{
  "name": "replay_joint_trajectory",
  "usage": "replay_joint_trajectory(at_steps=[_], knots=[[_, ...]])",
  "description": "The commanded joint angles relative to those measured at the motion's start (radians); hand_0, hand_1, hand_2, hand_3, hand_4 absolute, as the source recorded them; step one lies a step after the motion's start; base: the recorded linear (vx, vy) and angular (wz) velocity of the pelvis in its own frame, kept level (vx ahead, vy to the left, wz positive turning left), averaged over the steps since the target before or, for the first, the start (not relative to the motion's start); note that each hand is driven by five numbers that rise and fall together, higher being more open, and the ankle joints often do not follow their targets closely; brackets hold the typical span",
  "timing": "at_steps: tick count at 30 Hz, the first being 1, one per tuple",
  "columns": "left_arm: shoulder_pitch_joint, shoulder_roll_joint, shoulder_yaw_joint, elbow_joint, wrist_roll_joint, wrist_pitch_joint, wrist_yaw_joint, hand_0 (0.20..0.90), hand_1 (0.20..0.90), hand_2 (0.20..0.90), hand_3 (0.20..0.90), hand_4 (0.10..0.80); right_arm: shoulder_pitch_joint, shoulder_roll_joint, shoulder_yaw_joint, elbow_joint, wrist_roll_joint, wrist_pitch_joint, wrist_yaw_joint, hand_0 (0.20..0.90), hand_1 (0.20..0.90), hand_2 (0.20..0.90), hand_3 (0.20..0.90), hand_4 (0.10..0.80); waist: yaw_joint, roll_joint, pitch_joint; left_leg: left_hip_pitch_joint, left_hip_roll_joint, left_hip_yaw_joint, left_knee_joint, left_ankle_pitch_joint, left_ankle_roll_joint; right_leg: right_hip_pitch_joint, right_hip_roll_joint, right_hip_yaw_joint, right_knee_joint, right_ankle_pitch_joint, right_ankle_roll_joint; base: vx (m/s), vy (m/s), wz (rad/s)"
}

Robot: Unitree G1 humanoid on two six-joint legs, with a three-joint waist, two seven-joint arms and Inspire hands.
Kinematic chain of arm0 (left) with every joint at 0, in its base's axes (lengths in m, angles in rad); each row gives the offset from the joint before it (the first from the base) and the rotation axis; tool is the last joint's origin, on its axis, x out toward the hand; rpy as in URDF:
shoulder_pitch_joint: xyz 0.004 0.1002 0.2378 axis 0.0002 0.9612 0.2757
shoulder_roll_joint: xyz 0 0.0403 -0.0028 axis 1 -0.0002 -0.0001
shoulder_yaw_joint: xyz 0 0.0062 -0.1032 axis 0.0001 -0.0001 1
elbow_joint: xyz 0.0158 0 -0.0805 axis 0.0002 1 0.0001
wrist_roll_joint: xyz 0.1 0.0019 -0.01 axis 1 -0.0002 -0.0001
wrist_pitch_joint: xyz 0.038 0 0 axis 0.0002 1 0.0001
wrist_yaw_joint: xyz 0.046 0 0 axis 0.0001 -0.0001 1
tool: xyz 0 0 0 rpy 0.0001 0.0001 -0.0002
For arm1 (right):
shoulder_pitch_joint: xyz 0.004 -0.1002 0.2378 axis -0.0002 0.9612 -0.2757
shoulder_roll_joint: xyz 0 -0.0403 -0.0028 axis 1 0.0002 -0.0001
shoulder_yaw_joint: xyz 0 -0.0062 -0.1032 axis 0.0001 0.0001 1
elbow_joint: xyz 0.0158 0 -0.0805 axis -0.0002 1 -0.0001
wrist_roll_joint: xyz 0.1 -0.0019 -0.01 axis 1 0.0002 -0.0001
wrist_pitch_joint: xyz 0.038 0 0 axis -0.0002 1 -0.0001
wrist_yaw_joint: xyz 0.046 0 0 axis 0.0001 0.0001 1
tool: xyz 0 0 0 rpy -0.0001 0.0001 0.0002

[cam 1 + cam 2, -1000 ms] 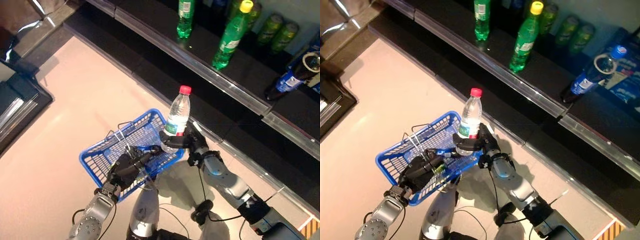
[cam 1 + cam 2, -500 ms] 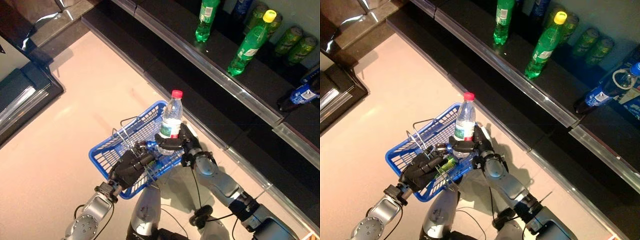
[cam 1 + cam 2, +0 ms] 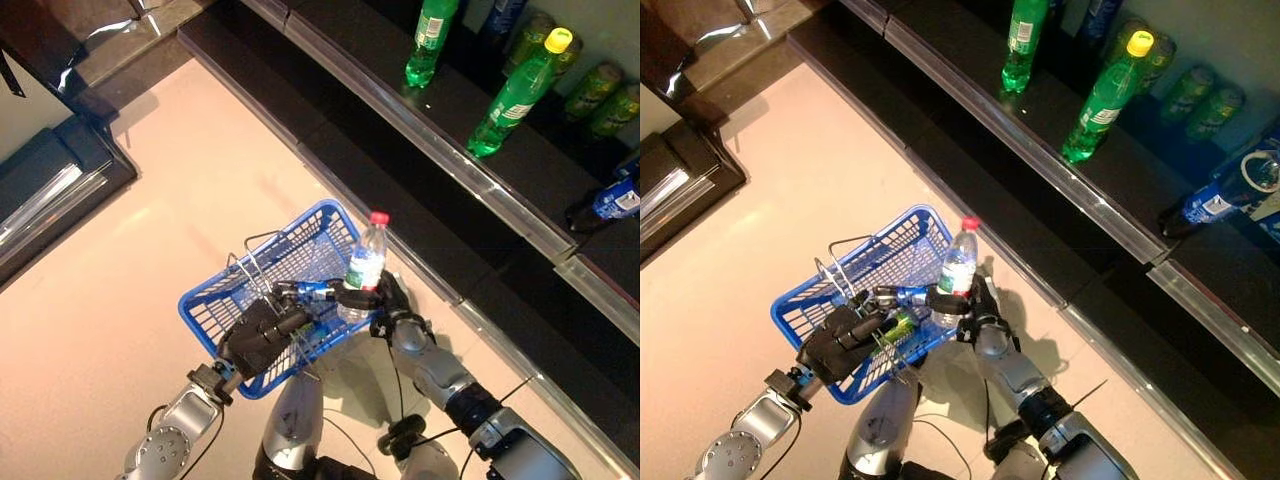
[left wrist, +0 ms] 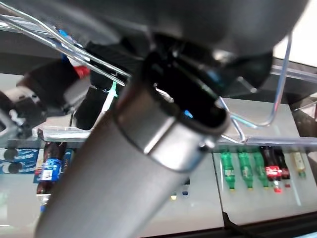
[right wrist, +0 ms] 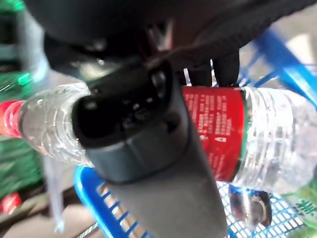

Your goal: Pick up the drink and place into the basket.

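My right hand (image 3: 388, 300) is shut on a clear water bottle (image 3: 364, 270) with a red cap and holds it upright at the near right rim of the blue basket (image 3: 252, 290). The bottle's lower part is inside the rim. The right wrist view shows the bottle (image 5: 257, 139) with a red label, my hand curled round it, and blue mesh behind. My left hand (image 3: 262, 335) is shut on the basket's thin wire handles (image 3: 250, 275) and holds the basket up in front. A green drink (image 3: 896, 326) and a blue-capped one (image 3: 312, 291) lie in the basket.
A dark shelf with a clear front rail (image 3: 450, 165) runs across the right. Green bottles (image 3: 515, 95), green cans (image 3: 600, 85) and a blue-labelled dark bottle (image 3: 605, 200) stand on it. A dark counter (image 3: 50, 190) is at the left. Pale floor (image 3: 150, 230) lies between.
My right hand has lowered the bottle, so it now sits deeper at the basket's rim. The camera has shifted a little; the basket stays held up.
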Motion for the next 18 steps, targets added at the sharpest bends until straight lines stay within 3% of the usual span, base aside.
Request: replay_joint_trajectory(at_steps=[1, 7, 18], knots=[[-0.106, -0.066, 0.003, -0.465, -0.097, -0.035, -0.342, 0.300, 0.300, 0.300, 0.200, 0.100, -0.095, 0.074, 0.029, -0.056, -0.017, -0.093, 0.042, 0.300, 0.300, 0.300, 0.200, 0.100, 0.017, 0.061, -0.115, -0.041, -0.041, -0.022, 0.084, -0.030, 0.038, -0.029, 0.050, -0.010, 0.007, 0.054, -0.070, -0.019, 0.006, 0.13], [-0.189, -0.032, -0.088, -0.501, -0.008, 0.003, -0.430, 0.300, 0.300, 0.300, 0.200, 0.100, -0.145, 0.081, 0.064, -0.013, -0.042, -0.102, 0.058, 0.300, 0.300, 0.300, 0.200, 0.100, 0.012, 0.067, -0.099, -0.053, -0.050, -0.026, 0.068, -0.016, 0.045, -0.045, 0.047, -0.010, 0.017, 0.061, -0.066, -0.020, 0.026, 0.08], [-0.285, -0.022, -0.150, -0.518, 0.001, -0.031, -0.353, 0.300, 0.300, 0.300, 0.200, 0.100, -0.240, 0.094, 0.087, -0.021, -0.046, -0.074, 0.040, 0.300, 0.300, 0.300, 0.200, 0.100, 0.009, 0.064, -0.093, -0.073, -0.060, -0.028, 0.071, -0.011, 0.055, -0.078, 0.032, -0.003, 0.043, 0.069, -0.060, 0.005, 0.013, 0.04]])
